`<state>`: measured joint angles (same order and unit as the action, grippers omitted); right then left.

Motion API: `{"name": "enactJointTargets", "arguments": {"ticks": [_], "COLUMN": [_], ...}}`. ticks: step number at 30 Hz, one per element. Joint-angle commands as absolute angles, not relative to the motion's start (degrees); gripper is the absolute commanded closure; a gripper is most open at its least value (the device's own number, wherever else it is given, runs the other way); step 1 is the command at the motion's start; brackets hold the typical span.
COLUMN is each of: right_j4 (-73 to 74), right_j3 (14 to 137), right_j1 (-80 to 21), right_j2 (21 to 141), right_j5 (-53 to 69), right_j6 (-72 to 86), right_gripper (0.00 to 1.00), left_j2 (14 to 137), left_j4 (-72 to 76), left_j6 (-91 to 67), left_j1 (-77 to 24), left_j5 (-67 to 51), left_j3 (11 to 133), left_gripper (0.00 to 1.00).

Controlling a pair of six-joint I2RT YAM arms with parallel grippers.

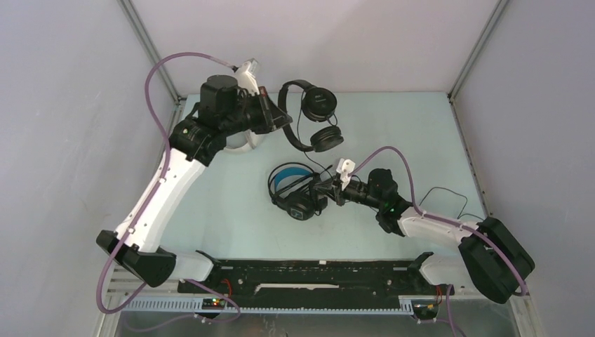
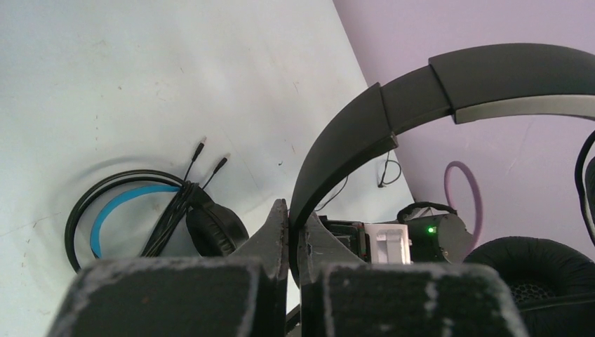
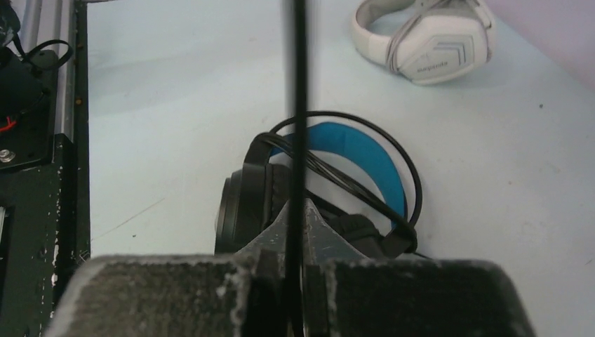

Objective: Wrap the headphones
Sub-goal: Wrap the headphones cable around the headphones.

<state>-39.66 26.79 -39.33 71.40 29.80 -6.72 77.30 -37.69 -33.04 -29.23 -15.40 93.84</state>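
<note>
My left gripper (image 1: 286, 121) (image 2: 298, 225) is shut on the headband of the slim all-black headphones (image 1: 317, 119) (image 2: 435, 88) and holds them up at the back of the table. Their thin black cable (image 3: 299, 105) runs down to my right gripper (image 1: 326, 191) (image 3: 297, 217), which is shut on it. The black headphones with blue lining (image 1: 291, 191) (image 3: 351, 158) (image 2: 140, 207) lie flat right under the right gripper, their cable bundled across the band. The white-grey headphones (image 3: 428, 38) lie at the back left, mostly hidden under my left arm in the top view (image 1: 242, 144).
A loose end of thin black cable (image 1: 449, 200) lies on the table at the right, near the right arm. Grey walls with metal frame posts (image 1: 151, 45) enclose the table. A black rail (image 1: 316, 277) runs along the near edge between the arm bases.
</note>
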Motion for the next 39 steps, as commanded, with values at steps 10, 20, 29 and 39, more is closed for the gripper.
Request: {"name": "enactJointTargets", "arguments": {"ticks": [10,20,29,39], "right_j4": [-43.24,-39.2,-39.99,-40.96], "right_j3": [24.87,24.87,24.87,24.87], "right_j1": [-33.84,-33.8,-34.97,-33.31], "right_j2": [70.66,68.48,68.91,69.16], "right_j5": [32.63,35.03,37.32,34.47], "right_j6": [-3.35,-3.07,-2.19,-0.84], "right_gripper": [1.0,1.0,1.0,1.0], "left_j2": [71.68,71.99,72.6,71.5], "left_j4": [-36.32,-35.02,-32.81,-35.02], "left_j6": [-30.9,-28.89,-28.37,-25.83], "left_j1": [-22.72,-19.56,-17.66,-17.05], "left_j5": [-16.46,-13.17,-11.75,-10.16], "left_j3": [94.78,93.42,91.27,91.85], "left_gripper": [1.0,1.0,1.0,1.0]}}
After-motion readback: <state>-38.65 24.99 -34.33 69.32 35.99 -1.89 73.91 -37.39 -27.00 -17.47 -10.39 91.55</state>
